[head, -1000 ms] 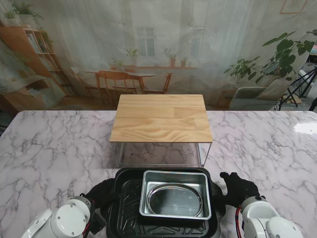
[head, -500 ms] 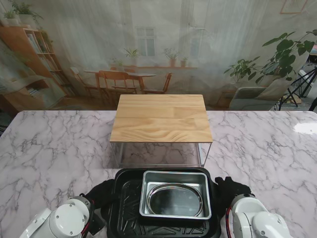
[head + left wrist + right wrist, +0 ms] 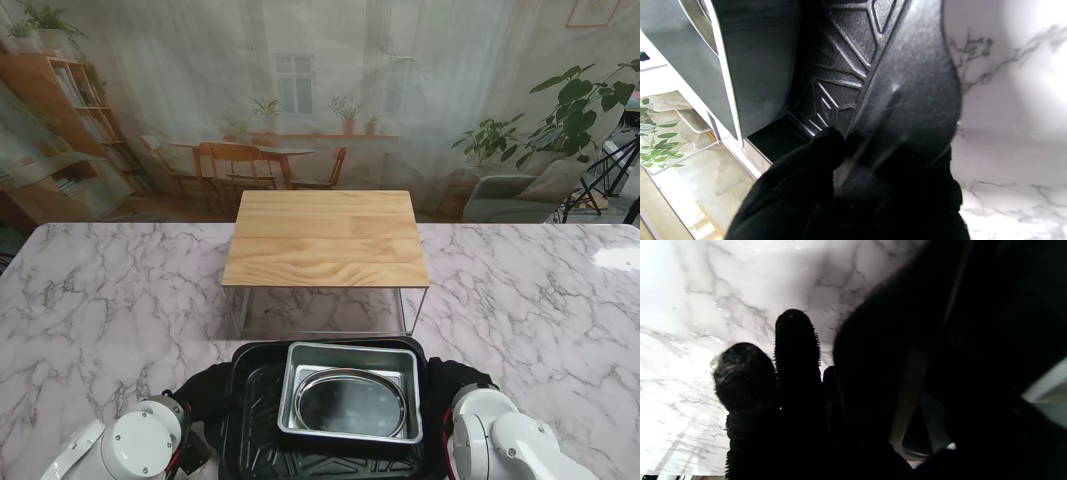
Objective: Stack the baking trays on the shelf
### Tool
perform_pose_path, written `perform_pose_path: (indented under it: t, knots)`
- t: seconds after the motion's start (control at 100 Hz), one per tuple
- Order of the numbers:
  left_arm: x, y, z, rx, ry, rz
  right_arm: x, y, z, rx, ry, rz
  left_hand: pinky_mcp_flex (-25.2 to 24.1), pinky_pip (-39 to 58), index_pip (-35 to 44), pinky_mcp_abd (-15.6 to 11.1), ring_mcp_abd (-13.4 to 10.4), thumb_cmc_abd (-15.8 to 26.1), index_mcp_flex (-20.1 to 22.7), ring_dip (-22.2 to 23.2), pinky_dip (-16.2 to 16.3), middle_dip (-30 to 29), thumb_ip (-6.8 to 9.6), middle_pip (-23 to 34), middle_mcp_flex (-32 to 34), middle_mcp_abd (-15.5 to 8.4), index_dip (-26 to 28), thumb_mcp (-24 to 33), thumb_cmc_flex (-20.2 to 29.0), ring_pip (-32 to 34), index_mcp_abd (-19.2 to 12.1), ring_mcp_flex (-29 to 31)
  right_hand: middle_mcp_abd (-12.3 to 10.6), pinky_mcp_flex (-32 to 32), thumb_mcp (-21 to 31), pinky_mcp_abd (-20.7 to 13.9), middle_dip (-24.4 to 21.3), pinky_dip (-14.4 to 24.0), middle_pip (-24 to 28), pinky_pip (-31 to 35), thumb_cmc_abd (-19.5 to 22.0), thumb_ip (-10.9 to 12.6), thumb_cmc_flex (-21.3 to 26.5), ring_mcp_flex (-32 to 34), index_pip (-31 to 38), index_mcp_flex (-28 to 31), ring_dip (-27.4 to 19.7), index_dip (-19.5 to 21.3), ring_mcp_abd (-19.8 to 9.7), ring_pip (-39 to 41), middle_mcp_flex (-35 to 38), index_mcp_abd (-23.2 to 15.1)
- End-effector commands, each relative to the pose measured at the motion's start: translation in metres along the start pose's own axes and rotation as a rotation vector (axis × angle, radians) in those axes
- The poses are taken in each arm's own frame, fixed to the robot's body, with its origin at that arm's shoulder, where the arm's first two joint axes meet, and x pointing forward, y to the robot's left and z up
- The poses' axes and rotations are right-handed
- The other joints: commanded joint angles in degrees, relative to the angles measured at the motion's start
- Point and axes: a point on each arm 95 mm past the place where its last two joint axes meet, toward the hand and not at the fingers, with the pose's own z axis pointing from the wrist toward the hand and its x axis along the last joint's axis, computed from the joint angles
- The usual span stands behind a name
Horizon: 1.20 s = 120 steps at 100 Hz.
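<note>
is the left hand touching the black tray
Touching. The left wrist view shows the left hand with its thumb pressed on the black tray rim, no gap between them.

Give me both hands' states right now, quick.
Left hand: closing on the black tray, thumb over its rim.
Right hand: against the black tray's other side; whether it grips cannot be told.

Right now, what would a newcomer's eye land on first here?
The nest of trays nearest to me: a black baking tray holding a silver rectangular tray with an oval dish inside. The black-gloved left hand and right hand flank its sides; the left wrist view shows a thumb over the rim. Farther from me stands the wooden-topped shelf, bare.
</note>
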Motion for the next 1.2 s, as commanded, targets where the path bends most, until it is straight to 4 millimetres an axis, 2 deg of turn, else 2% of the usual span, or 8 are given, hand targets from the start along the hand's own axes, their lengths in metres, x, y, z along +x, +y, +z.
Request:
perform_pose_path:
  t: [0.0,0.23,0.44,0.74,0.83,0.92,1.05,1.19]
  knots:
    - [-0.006,0.012,0.002,-0.048,-0.017,-0.006,-0.003,-0.018,0.007,0.057,-0.007,0.011,3.0,3.8,3.7,-3.9,3.0,1.3,2.2,0.7,0.4,0.0,0.83,1.7,5.2,-2.6,0.3,10.3,6.0,2.5,-9.3,2.0,0.8,3.3,9.6,-2.4,1.1,-0.7,2.4,3.6,1.8,-0.9,12.1,4.3,3.5,7.6,0.6,-1.3,0.3,5.3,3.4,-9.8]
    - [-0.004,0.014,0.002,-0.048,-0.014,-0.019,0.003,-0.019,0.011,0.062,0.01,0.073,5.2,4.4,9.1,-4.4,2.5,0.8,1.8,-0.3,3.4,-1.4,1.62,16.7,1.1,-5.2,-0.7,3.7,6.4,4.4,-13.7,3.8,1.4,6.8,16.7,-3.4,2.5,0.4,1.9,7.8,-2.6,-5.6,19.0,7.8,8.6,12.0,1.8,-3.2,-0.9,9.7,11.4,-11.7]
    - [-0.002,0.012,0.002,-0.01,-0.002,-0.023,0.008,-0.018,0.011,0.071,0.033,0.119,6.7,4.8,12.7,-4.8,2.0,2.1,3.7,0.5,3.1,-3.4,1.64,19.3,3.4,-6.4,-0.3,5.4,6.3,5.0,-17.7,4.7,2.3,7.4,20.4,-3.7,2.7,1.9,2.2,9.9,-3.5,-7.7,20.8,7.8,9.4,14.8,2.5,-4.1,-0.9,13.1,14.6,-11.2]
    - [-0.002,0.007,0.003,0.044,-0.009,-0.045,0.013,-0.017,0.006,0.075,0.047,0.133,5.8,5.3,10.6,-3.5,2.6,3.8,1.4,-1.0,3.2,-4.7,2.87,18.6,2.0,-2.1,-2.9,-7.0,5.3,4.7,-13.8,4.6,2.9,7.3,16.6,-2.0,2.3,2.1,1.3,9.8,0.3,-7.1,19.7,7.6,8.0,13.8,1.8,-5.2,0.5,13.0,14.4,-9.5]
    - [-0.002,0.006,0.002,0.043,-0.013,-0.054,0.016,-0.017,0.004,0.08,0.052,0.136,1.2,3.7,7.1,-2.0,4.5,5.6,-1.2,-0.8,5.0,-5.4,4.88,17.5,-2.2,-2.2,-4.4,-21.0,3.8,3.8,-10.4,0.3,3.2,7.1,11.8,-1.1,1.7,1.9,1.4,9.4,3.5,-5.8,18.5,7.5,7.9,11.8,1.2,-5.1,1.3,12.4,13.4,-9.1]
    - [-0.001,0.003,0.001,0.038,-0.017,-0.09,0.017,-0.017,0.003,0.09,0.058,0.135,-2.9,3.8,5.2,-0.7,7.0,8.4,-2.3,-0.9,6.7,-5.6,4.5,16.5,-4.6,-1.5,-4.4,-26.1,0.9,3.6,-9.2,-3.3,3.1,7.0,10.3,-0.5,1.3,1.7,1.3,9.1,4.8,-5.4,18.3,7.4,7.6,10.5,0.8,-5.2,1.8,11.7,12.8,-9.0]
    - [-0.001,-0.003,-0.003,0.05,-0.011,-0.122,0.018,-0.016,0.003,0.087,0.059,0.139,-5.0,3.7,3.9,0.1,7.9,8.5,-2.8,-1.1,7.4,-5.7,4.72,15.9,-5.7,-1.0,-4.5,-27.0,0.8,3.4,-7.7,-5.0,3.2,6.8,10.2,0.1,1.0,1.5,1.3,8.6,5.3,-5.3,18.6,7.3,7.5,9.8,0.6,-5.2,2.4,11.2,12.7,-8.8]
    - [-0.001,-0.006,-0.005,0.049,0.008,-0.081,0.019,-0.016,0.002,0.085,0.062,0.146,-4.4,1.9,2.4,-1.6,5.5,5.7,-1.9,-2.0,7.1,-5.6,6.75,15.6,-7.3,-1.5,-4.4,-24.2,6.1,2.8,-8.7,-5.0,3.3,6.8,10.3,0.6,0.6,1.3,1.2,8.6,5.5,-5.3,18.8,7.3,7.5,9.3,0.6,-5.3,2.6,11.1,12.4,-8.6]
